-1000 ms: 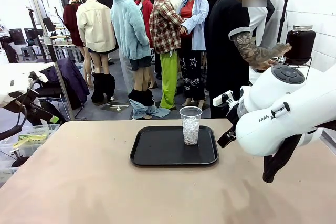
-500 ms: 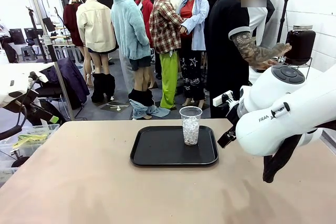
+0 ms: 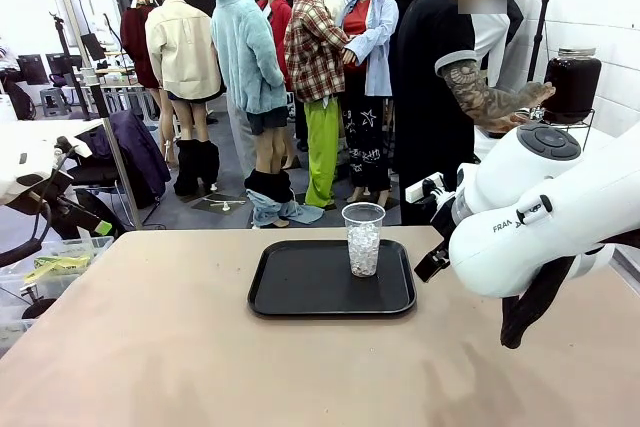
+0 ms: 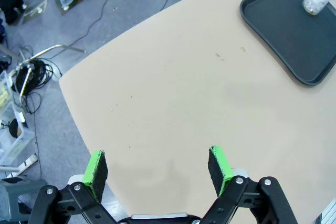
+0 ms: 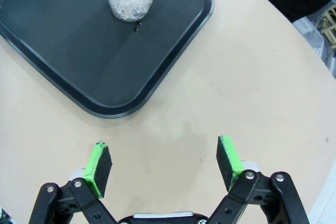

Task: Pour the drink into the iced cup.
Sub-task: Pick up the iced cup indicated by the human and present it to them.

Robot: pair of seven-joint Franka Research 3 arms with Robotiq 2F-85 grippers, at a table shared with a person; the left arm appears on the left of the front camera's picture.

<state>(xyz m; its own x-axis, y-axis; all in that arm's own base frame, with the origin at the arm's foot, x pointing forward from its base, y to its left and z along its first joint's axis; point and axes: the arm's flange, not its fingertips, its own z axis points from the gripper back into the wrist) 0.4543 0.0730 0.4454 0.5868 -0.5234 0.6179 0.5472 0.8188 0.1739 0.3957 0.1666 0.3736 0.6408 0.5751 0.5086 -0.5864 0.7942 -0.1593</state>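
While near-black drink (image 3: pixel 572 89) fills a jar (image 3: pixel 577 53) past the table's (image 3: pixel 150 347) far-right corner, left gripper (image 4: pixel 157 169) and right gripper (image 5: pixel 164 166) gape over bare table.

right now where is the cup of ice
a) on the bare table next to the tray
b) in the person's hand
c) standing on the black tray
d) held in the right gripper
c: the cup of ice stands upright on the black tray, with nothing holding it.
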